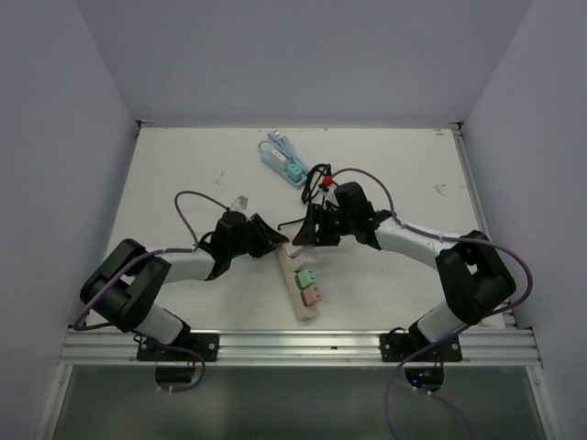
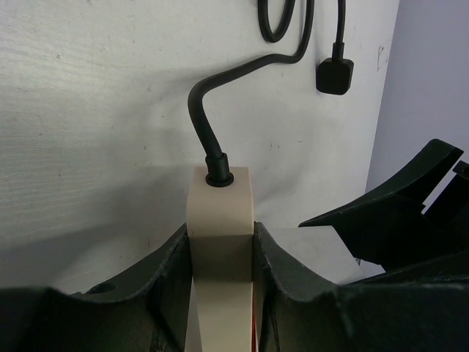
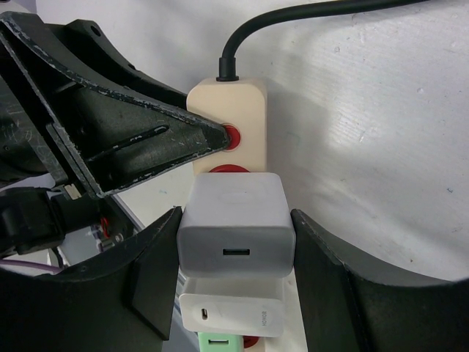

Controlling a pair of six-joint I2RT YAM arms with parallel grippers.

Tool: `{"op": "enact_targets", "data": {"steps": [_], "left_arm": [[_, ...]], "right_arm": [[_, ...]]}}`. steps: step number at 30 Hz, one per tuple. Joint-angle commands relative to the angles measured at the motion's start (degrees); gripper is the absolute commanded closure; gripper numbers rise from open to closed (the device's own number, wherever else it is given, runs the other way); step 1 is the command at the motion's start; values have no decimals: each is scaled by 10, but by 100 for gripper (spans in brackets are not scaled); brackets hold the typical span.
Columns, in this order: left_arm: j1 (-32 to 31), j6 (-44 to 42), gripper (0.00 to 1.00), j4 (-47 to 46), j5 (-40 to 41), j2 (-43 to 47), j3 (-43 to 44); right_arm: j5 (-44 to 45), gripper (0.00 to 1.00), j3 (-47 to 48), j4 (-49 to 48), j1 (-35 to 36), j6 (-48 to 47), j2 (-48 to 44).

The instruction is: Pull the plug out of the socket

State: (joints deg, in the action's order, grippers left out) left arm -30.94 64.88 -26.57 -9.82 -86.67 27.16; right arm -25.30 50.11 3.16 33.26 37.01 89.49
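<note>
Your right gripper is closed on the charger, with 1 black finger against each side. The charger is a matte white cube with rounded corners and a small slot port on its face. It sits on top of the power strip, just short of the strip's far end. Its pins are hidden, so you cannot tell how deep it sits.

Your left gripper clamps that far end of the power strip, 1 finger flat on each long side. The strip is smooth cream plastic with soft corners. A stiff black cord leaves its end face and bends away toward 12 o'clock.

Room is tight. From above, the 2 grippers meet nose to nose over the strip. In the right wrist view the left gripper's rough black fingertip lies at 10 o'clock of the charger, by the red switch. At 6 o'clock a second charger sits against the first. From above, a green plug and a pink plug sit farther down the strip.

The scuffed white table lies open toward 9 o'clock. A blue bundle rests at 12 o'clock near the far wall. Walls close 3 sides, and a metal rail runs along the near edge.
</note>
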Motion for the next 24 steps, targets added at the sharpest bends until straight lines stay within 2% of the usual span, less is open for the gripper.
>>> {"op": "enact_targets", "data": {"steps": [1,6,12,17,24], "left_arm": [[39,-55,100,133,125,-7,-36],[27,-47,100,159,141,-11,-17],[8,-34,100,191,163,-24,9],[-4,-34,100,202,175,-32,24],[2,-44,100,194,179,-22,7]], "right_arm": [[19,100,19,17,-41,-5,-62],[57,100,62,41,7,-16,-50],[100,100,89,70,30,-32,-36],[109,100,90,85,30,-41,-40],[57,100,48,69,-38,-35,-69]]}}
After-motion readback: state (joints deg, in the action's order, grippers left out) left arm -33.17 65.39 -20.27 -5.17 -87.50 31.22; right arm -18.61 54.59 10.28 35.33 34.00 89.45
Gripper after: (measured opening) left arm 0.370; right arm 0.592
